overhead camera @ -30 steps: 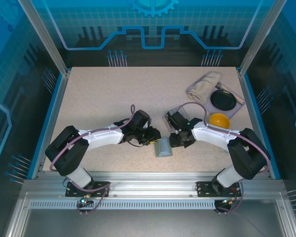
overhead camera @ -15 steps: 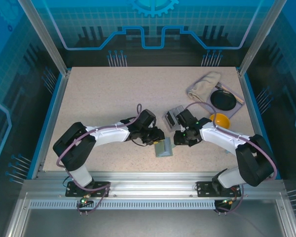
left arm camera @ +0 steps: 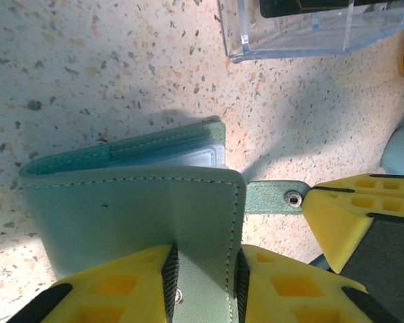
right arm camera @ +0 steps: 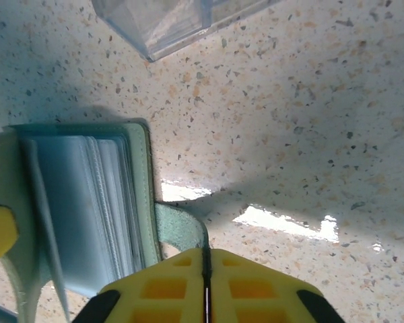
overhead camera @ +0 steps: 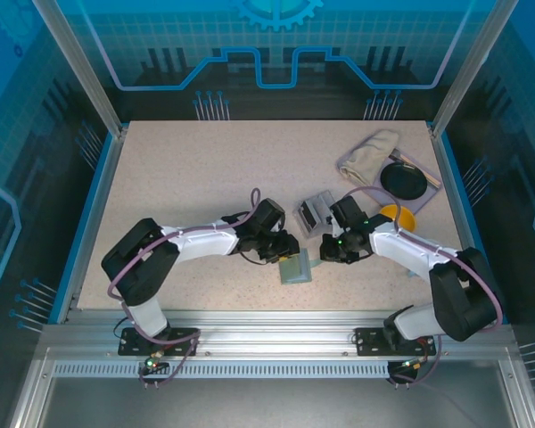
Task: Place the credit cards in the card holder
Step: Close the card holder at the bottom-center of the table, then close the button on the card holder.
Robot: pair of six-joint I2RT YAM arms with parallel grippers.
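Card holder (overhead camera: 295, 267): grey-green wallet, partly open, on the table (overhead camera: 205, 178) near its front edge, between both grippers. Left gripper (left arm camera: 203, 269): fingers part-closed, clamping the front cover. Right gripper (right arm camera: 206, 269): fingers pressed together, pinching the wallet's strap (right arm camera: 178, 232). Clear plastic box (overhead camera: 314, 212): just behind

You are seeing the card holder (overhead camera: 295, 267) resting on the desk (overhead camera: 187, 178) toward its near edge. A box (overhead camera: 313, 213) is sitting just behind it, with a bowl (overhead camera: 401, 217), plate (overhead camera: 403, 181) and cloth (overhead camera: 370, 152) lying farther right.
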